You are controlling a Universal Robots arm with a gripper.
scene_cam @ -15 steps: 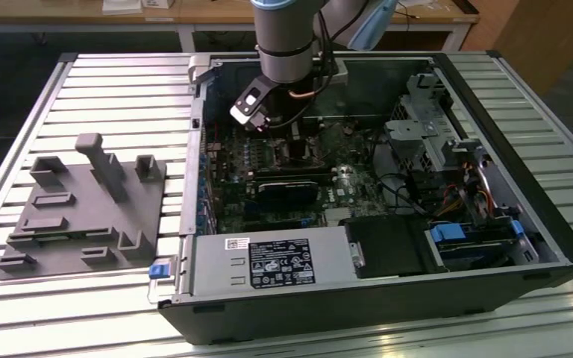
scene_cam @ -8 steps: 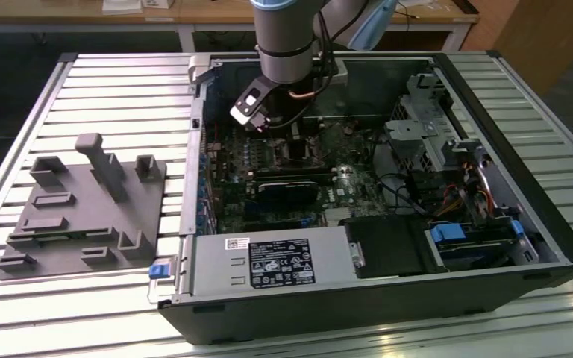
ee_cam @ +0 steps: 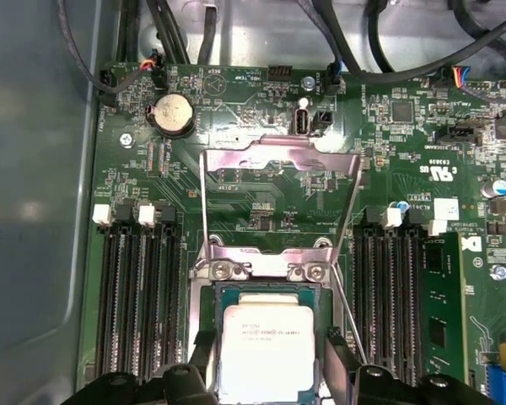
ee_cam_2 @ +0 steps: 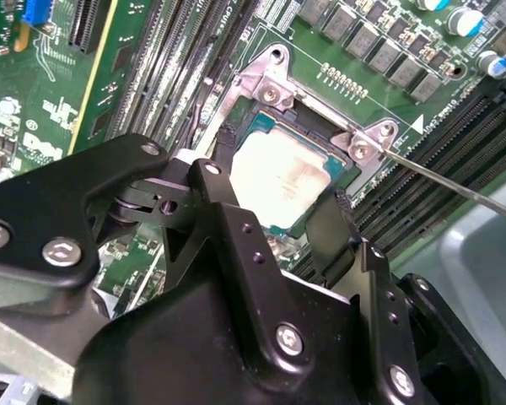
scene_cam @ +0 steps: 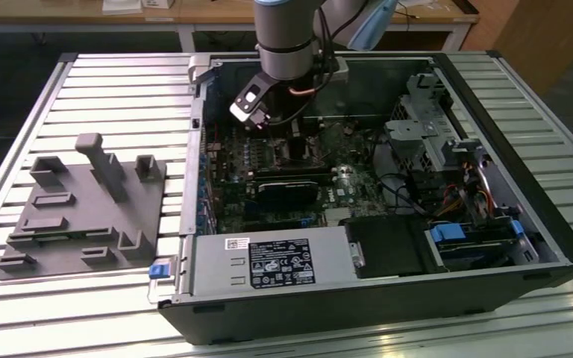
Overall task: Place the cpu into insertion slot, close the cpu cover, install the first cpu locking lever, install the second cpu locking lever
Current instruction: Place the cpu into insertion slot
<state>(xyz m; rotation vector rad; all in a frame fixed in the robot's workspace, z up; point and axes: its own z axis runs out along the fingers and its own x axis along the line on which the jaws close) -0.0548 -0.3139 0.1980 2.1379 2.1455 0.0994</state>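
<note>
1. The cpu lies with its pale metal face up, inside the rim of the insertion slot on the green board. We cannot tell whether it is fully down in its seat.
2. We see the gripper set directly over it. Its two black fingers are spread wide open, one at each of two opposite edges of the chip. As far as we can judge, they are not gripping it.
3. The relation that matters is this: the chip is straight ahead of the gripper, between the fingers and not off to one side.
4. Being square, the chip has no long axis. Its edges run parallel to the slot's rim, and the edges beside the fingers are the two that face the banks of memory slots.
5. The cpu cover is swung open and lies back on the board beyond the hinge bracket, clear of the chip and of the fingers.
6. One thin cpu locking lever stands out from a corner of the bracket, unlatched and apart from the gripper.
7. In the exterior view, the arm reaches down into the open computer case, toward the far part of the board.
</note>
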